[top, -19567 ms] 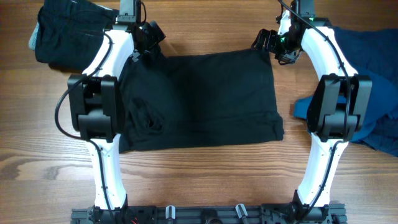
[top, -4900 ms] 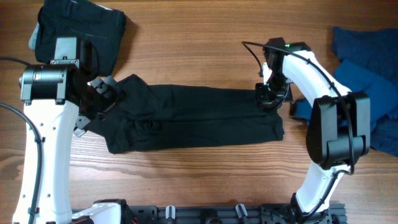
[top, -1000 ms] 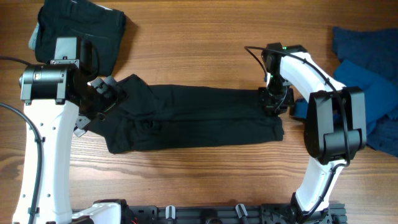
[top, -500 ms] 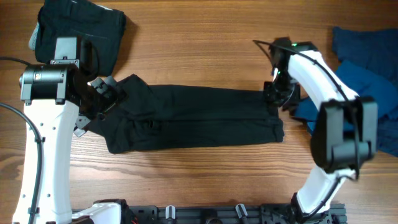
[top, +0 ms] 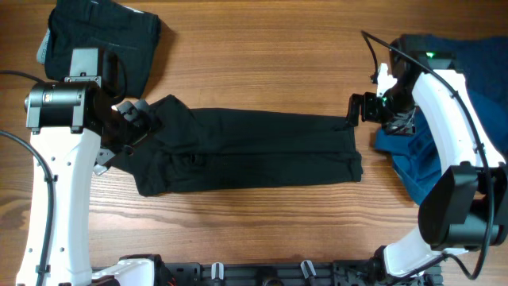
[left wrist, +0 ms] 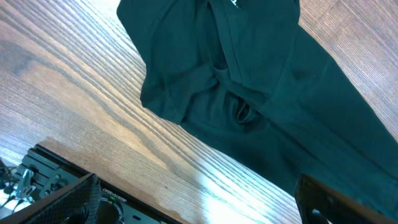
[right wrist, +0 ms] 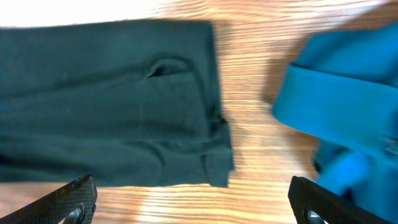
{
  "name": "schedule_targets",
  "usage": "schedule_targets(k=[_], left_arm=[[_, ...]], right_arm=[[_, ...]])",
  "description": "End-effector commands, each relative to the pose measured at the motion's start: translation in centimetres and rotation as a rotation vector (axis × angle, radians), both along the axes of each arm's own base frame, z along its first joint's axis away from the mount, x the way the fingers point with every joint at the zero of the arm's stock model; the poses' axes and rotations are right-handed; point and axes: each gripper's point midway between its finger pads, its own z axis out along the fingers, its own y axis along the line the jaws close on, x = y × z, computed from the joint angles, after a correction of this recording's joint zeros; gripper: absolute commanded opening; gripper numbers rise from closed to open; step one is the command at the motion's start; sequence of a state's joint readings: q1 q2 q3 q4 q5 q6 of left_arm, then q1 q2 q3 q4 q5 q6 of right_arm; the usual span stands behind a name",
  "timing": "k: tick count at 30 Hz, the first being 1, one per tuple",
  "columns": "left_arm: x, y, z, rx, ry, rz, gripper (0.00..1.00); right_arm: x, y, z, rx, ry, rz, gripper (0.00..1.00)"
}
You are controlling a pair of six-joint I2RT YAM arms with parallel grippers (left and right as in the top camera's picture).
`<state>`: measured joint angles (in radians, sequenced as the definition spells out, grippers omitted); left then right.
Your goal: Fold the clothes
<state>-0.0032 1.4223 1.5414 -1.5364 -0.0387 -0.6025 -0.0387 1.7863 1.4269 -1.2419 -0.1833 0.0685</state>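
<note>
The black shirt (top: 254,151) lies mid-frame as a long folded band; my right gripper (top: 355,109) has just released its right edge and backed toward the blue clothes (top: 417,159), jaws apart; my left gripper (top: 136,119) hangs spread over the left end; the lengthwise fold looks done, and a crosswise one seems next.

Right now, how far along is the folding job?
Done: the black shirt is folded lengthwise into a long strip. In hand: nothing; the left gripper hangs open over its left end, the right gripper open just off its right end. Left: crosswise folds of the strip, and the blue garments lying crumpled at the right. The black bundle at top left may be finished.
</note>
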Motion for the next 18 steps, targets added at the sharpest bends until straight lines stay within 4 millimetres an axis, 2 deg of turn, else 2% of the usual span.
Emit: schedule_targets(k=[1,5,11,18], left_arm=[[-0.1,0.2,-0.2,0.002,0.008,-0.016,1.0],[-0.1,0.2,-0.2,0.002,0.009,-0.016,1.0],[-0.5,0.2,-0.2,0.002,0.022,-0.016,1.0],[-0.3,0.2,-0.2,0.002,0.016,-0.016,1.0]], right_arm=[[-1.3,2.2,-1.3,0.139,0.014,0.065,0.99],[-1.4,2.5,-2.7,0.158,0.008,0.061,0.99],[-1.5,1.5,-5.3,0.143,0.015,-0.031,0.99],[-2.2,2.0,-7.7,0.192,0.079,-0.022,0.99]])
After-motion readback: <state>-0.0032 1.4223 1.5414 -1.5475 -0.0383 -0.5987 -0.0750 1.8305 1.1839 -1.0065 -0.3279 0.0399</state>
